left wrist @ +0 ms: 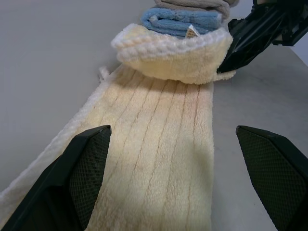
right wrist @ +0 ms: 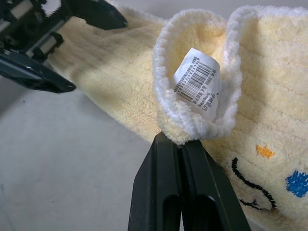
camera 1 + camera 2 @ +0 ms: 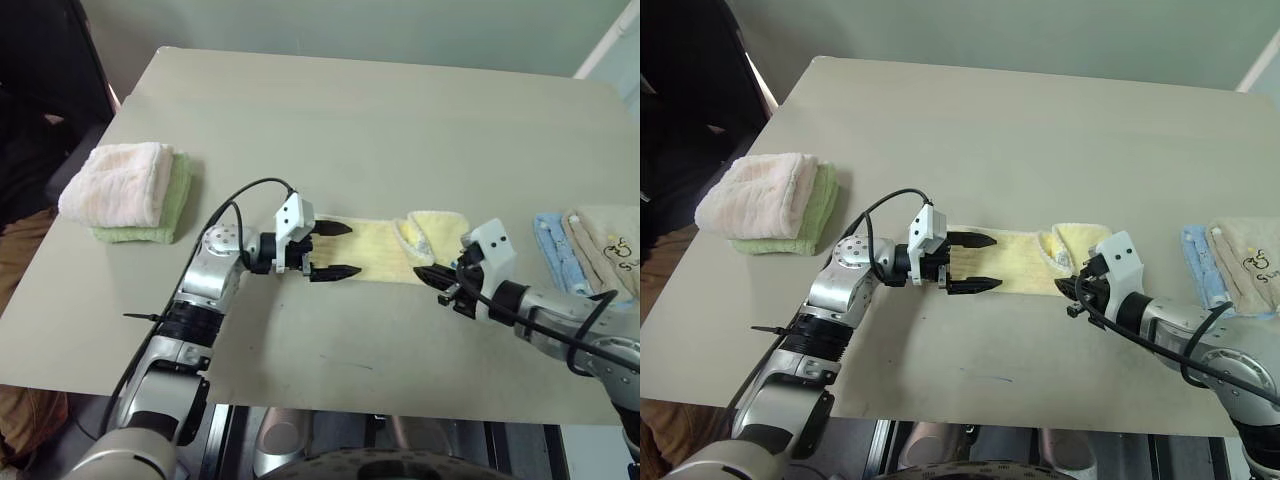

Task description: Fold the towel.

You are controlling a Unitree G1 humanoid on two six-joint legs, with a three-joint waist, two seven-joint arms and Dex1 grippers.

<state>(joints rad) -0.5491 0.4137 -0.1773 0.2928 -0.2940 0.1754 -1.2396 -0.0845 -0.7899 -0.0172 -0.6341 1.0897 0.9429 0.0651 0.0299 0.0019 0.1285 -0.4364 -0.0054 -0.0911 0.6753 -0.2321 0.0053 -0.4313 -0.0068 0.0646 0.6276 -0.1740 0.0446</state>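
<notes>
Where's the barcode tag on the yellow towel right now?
In the curled-over towel end, the tag sits just beyond the shut right claw.

closed right hand pinching towel, barcode tag

One long, narrow pale-yellow terry towel is counted on the single beige surface. Two folded towels are stacked at the left: one pink terry towel on one green terry towel. Two small folded cloths are counted at the right edge, one blue and one beige with dark embroidery. One white barcode tag is seen. Two black-fingered claws are counted: one left claw and one right claw.
</notes>
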